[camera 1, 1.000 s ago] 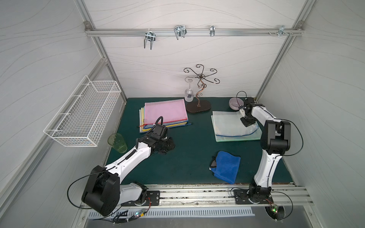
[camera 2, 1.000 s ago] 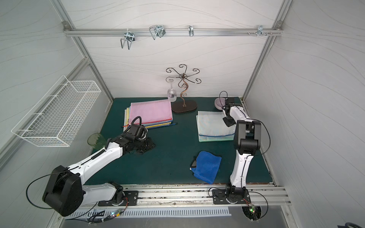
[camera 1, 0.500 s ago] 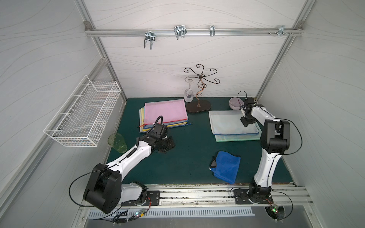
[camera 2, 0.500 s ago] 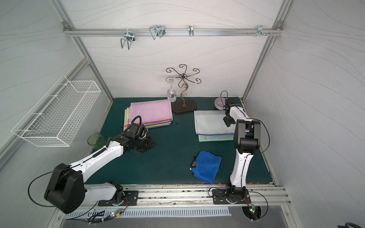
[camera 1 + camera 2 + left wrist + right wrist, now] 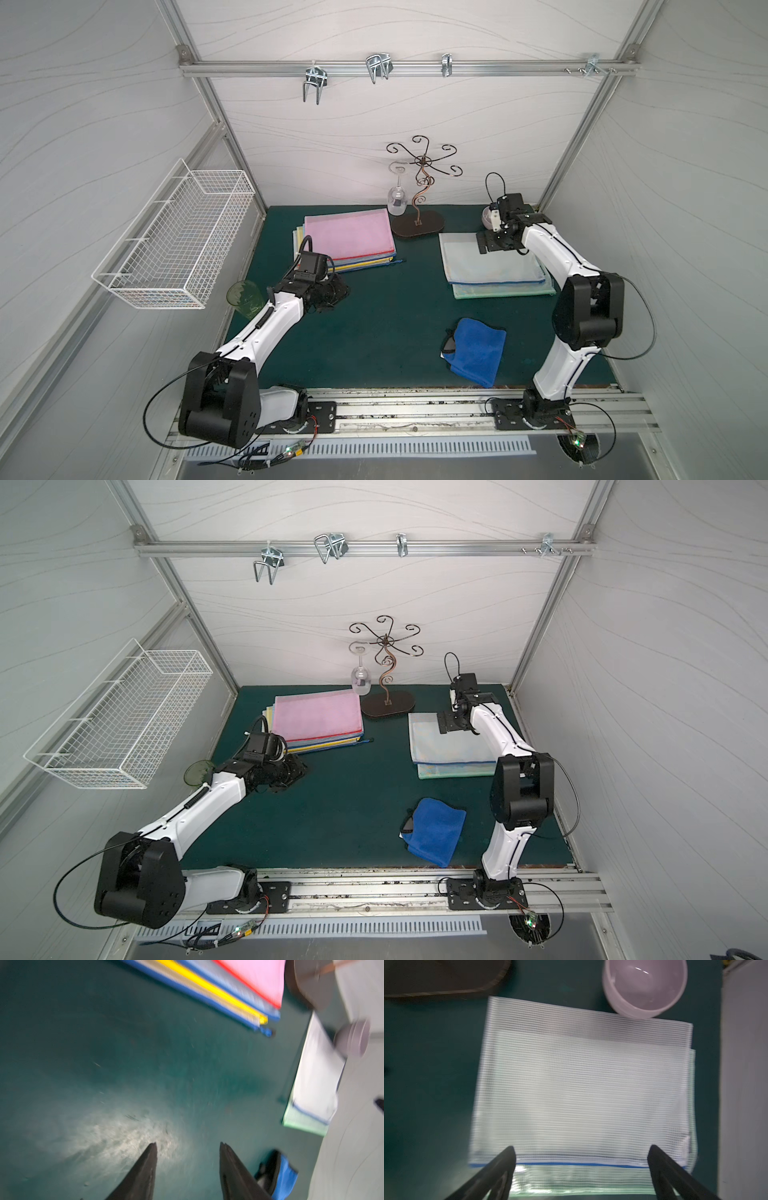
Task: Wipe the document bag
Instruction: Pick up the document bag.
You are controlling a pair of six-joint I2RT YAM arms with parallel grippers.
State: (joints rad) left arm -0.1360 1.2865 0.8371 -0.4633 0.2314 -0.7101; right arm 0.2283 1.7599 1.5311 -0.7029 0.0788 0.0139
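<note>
Document bag (image 5: 581, 1088), white translucent mesh with blue zip edge, lies flat atop a pale green mesh bag (image 5: 571, 1180); right claw (image 5: 581, 1147) and left claw (image 5: 188, 1145) gape empty

You've open table (image 5: 395, 299) across the frame's middle. The blue cloth (image 5: 476, 353) blocks lower right, the stand (image 5: 417, 224) upper centre; the bowl (image 5: 644, 987) seems to touch the document bag (image 5: 581, 1084).

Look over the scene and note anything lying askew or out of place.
The white document bag lies shifted on the green bag beneath, their edges not lined up. The blue cloth lies rumpled on the mat.
</note>
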